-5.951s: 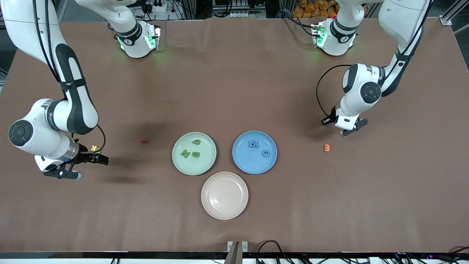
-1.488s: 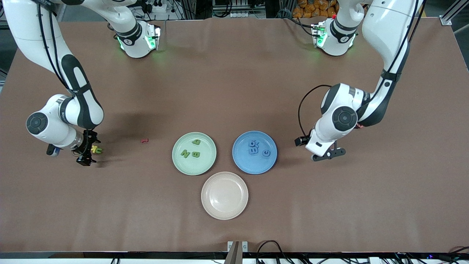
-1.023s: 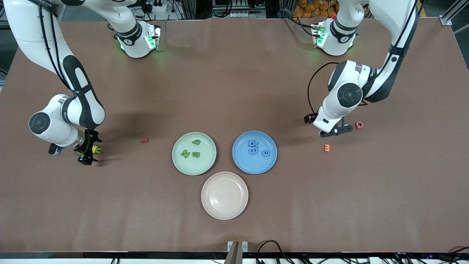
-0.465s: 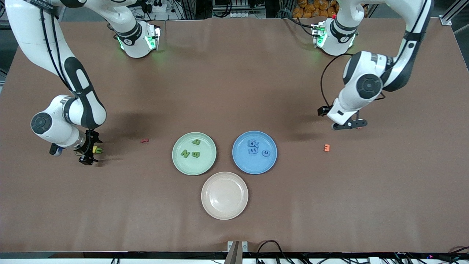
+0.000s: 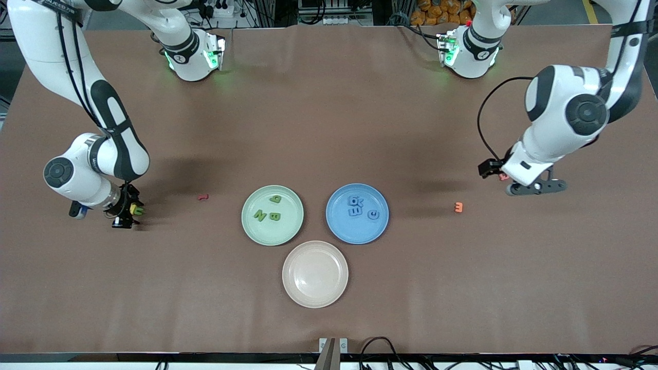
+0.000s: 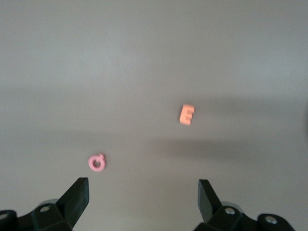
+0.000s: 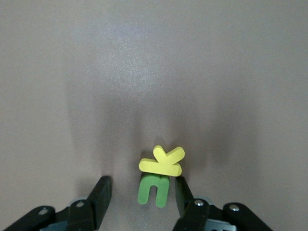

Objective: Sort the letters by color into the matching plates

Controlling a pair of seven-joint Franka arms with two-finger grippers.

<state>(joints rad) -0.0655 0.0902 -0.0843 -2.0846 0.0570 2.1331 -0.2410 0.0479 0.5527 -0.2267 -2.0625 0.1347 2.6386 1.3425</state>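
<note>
Front view, starting from the right arm's end of the counter (image 5: 329, 128): the right tool (image 5: 125, 209) is seen low over the counter surface, set around a small stack of two letters. In the right wrist view its fingers (image 7: 100, 197) are shown about half spread, one on each side of a green letter (image 7: 154, 191) lying flat, with a yellow K (image 7: 162, 161) resting on top of it. One finger is close against the stack, while a clear gap is seen at the other finger, so nothing is pinched.

A small red letter (image 5: 203, 197) is found on the bare counter between that tool and the plates. The pale green plate (image 5: 247, 226) is placed next, holding three green letters (image 5: 259, 216). Just beside it, toward the left arm's end, the blue plate (image 5: 334, 226) is seen with a cluster of blue letters (image 5: 354, 205) and a blue C (image 5: 373, 215) apart from them. The beige plate (image 5: 315, 274) is set nearer to the front camera, between the other two.

An orange E (image 5: 459, 207) lies flat on the counter, well apart from the blue plate. The left tool (image 5: 536, 187) is held in the air over the counter near a pink letter (image 6: 96, 162). Its fingers (image 6: 77, 195) are spread wide and nothing is held or touched by them.
</note>
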